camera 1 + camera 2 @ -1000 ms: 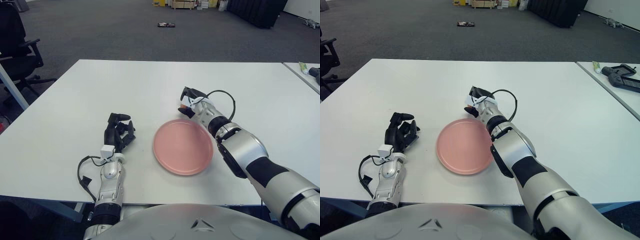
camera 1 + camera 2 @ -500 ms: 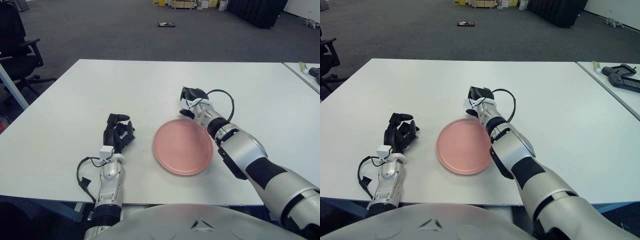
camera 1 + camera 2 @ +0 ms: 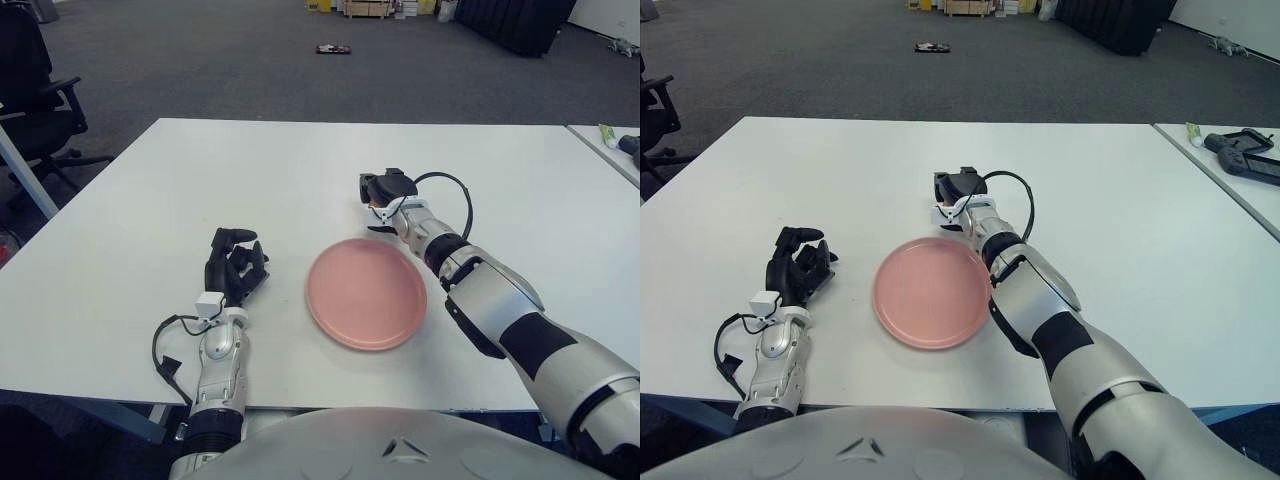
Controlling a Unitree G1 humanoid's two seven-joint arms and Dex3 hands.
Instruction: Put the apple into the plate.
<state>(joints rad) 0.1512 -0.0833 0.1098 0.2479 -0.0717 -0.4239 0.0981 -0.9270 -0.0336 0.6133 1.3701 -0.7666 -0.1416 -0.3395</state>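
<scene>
A round, smooth pink plate (image 3: 366,294) is seen on the matte white table (image 3: 140,220). Just beyond its far rim, the right hand (image 3: 385,192) is curled over something small; the apple itself cannot be made out in either view. The left hand (image 3: 233,271), fingers curled and empty, is seen left of the plate.

R arm reaches fwd and inward over the table, forearm angled up-left, a black cable looped at the wrist. Right hand (image 3: 384,190) has fingers curled down tight; what they enclose, if anything, can't be made out. L arm extends straight fwd at the near left. Left hand (image 3: 233,268) upright, fingers bent inward, holding nothing.
</scene>
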